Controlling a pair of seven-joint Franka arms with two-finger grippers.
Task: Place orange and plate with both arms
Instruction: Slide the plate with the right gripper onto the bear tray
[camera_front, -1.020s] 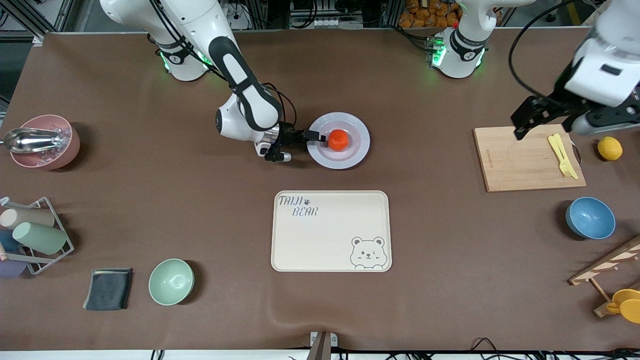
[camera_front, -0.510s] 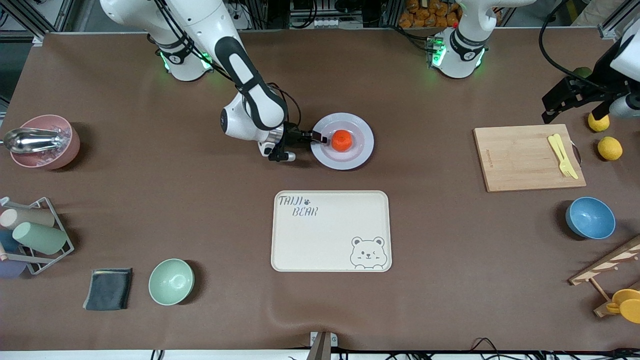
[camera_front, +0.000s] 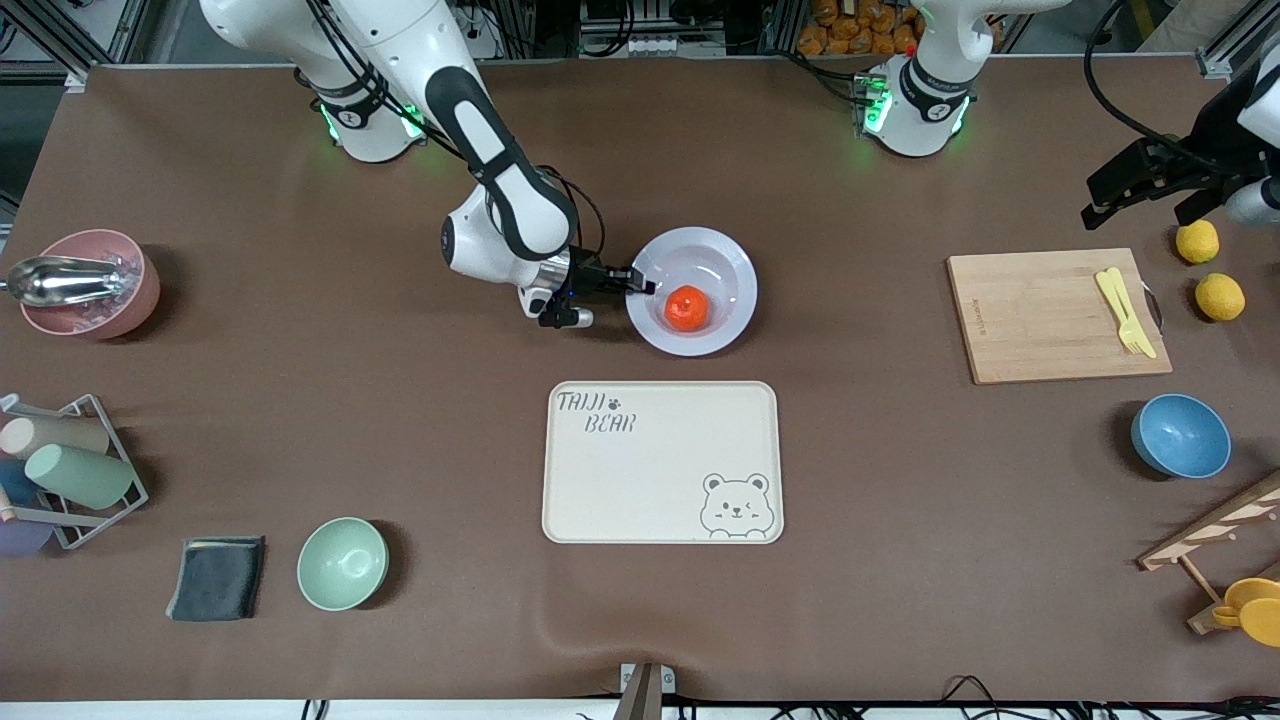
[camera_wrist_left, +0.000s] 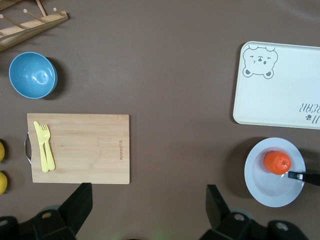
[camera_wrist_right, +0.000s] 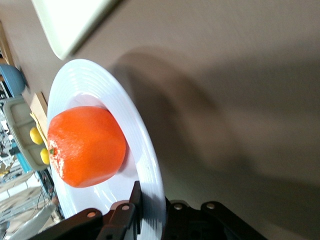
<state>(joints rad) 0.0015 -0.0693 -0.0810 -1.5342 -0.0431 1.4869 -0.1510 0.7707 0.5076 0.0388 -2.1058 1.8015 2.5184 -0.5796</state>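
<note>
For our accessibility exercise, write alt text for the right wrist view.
The right end effector is shut on the rim of the pale plate, and the orange sits on it. Brown table fills much of the rest.

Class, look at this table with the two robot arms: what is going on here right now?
The right gripper is shut on the rim of the plate, which looks tipped up off the table, with the orange sitting in it. The tray lies nearer the front camera. The left gripper waits open in the air near the cutting board, holding nothing.
</note>
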